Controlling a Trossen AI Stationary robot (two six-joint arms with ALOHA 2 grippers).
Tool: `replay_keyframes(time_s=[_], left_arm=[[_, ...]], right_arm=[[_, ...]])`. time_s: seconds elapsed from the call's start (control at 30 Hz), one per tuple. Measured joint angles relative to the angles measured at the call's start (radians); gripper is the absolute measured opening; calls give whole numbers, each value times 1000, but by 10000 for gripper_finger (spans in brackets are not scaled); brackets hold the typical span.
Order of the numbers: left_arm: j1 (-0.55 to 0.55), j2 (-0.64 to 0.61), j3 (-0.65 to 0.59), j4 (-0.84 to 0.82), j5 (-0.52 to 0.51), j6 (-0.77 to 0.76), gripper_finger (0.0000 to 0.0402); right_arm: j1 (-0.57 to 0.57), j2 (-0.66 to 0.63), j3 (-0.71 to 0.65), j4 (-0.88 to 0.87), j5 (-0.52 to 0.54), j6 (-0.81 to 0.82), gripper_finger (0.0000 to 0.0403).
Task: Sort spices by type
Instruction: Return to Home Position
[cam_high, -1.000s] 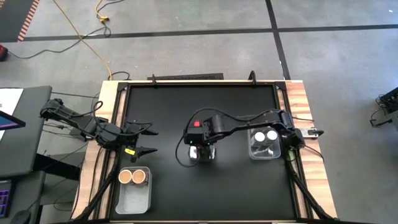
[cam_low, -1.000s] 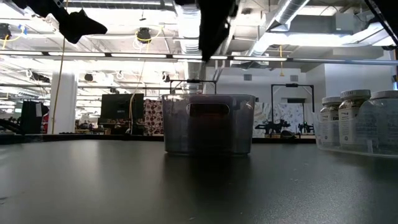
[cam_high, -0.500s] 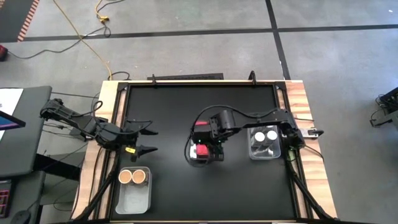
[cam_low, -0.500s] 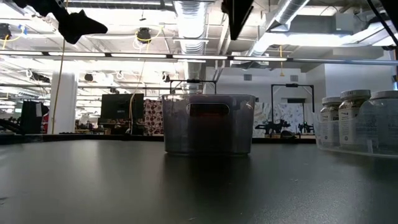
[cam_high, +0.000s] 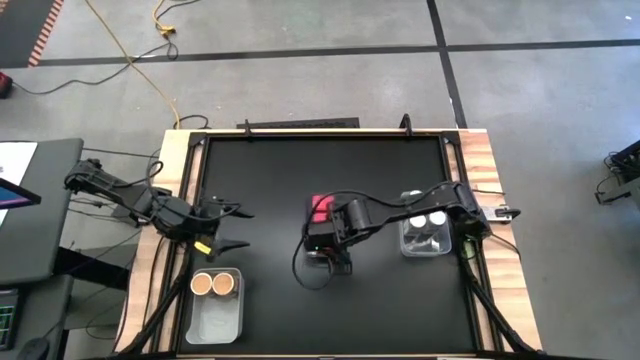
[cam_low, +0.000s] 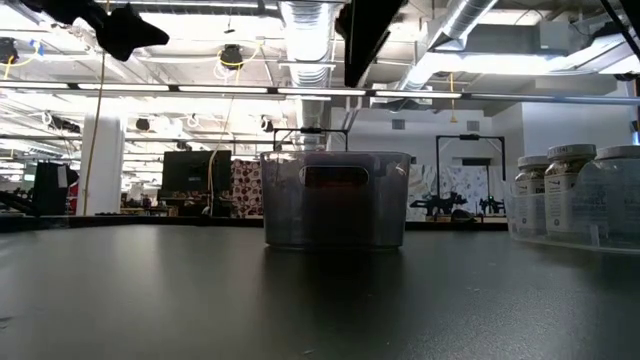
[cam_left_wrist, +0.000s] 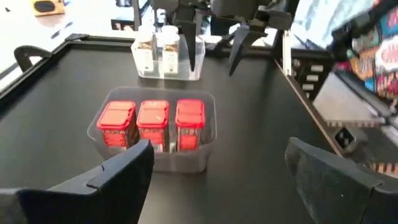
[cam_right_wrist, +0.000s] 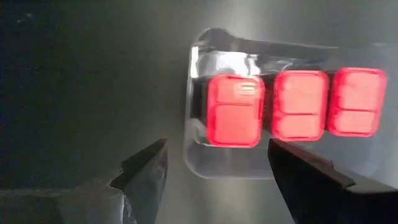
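Three red square-topped spices (cam_left_wrist: 152, 118) stand in a row in a clear bin (cam_left_wrist: 202, 155) at the table's middle. My right gripper (cam_right_wrist: 217, 165) hangs open above the bin's end, pointing down, clear of the red tops (cam_right_wrist: 233, 112). In the high view it (cam_high: 332, 258) covers most of the bin, and two red spices show. At least three white-lidded jars (cam_high: 426, 217) stand in a clear bin at the right. Two brown-topped jars (cam_high: 214, 284) stand in a bin at the near left. My left gripper (cam_high: 228, 227) waits open, raised, at the table's left edge.
The white-lidded jars' bin (cam_left_wrist: 163, 68) stands close to the red spices' bin, on its right. The near-left bin (cam_high: 215, 320) has free room in front of its two jars. Bare black tabletop (cam_high: 270, 170) lies around the bins. Wooden rails (cam_high: 485, 170) edge the table.
My right gripper has risen a little over the red spices' bin, swung toward the table's right and come partly back toward the near edge. Its fingers have stayed open. My left gripper has rolled a little in place. The spices and bins have not moved.
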Motion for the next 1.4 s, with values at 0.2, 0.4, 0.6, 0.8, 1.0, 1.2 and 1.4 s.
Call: replay_keyframes(time_s=[0.2, 0.4, 0.6, 0.8, 1.0, 1.2, 1.4], left_arm=[[0, -101, 0, -119, 35, 47, 345], [0, -225, -27, -149, 39, 107, 345], [0, -350, -201, -43, 92, 123, 345], [0, -513, -321, 81, 181, 179, 345], [45, -542, -364, 97, 155, 225, 345], [130, -549, -392, 190, 201, 256, 345], [225, -549, -437, 221, 281, 234, 345]], right_arm=[[10, -15, -85, 115, -3, 8, 306], [24, -129, -287, 353, -4, 37, 306], [41, -302, -588, 629, -4, 91, 306], [56, -496, -852, 871, -5, 123, 306], [47, -632, -1006, 1039, -6, 149, 306], [37, -671, -1064, 1066, -6, 148, 306], [36, -669, -1064, 1067, -5, 137, 306]])
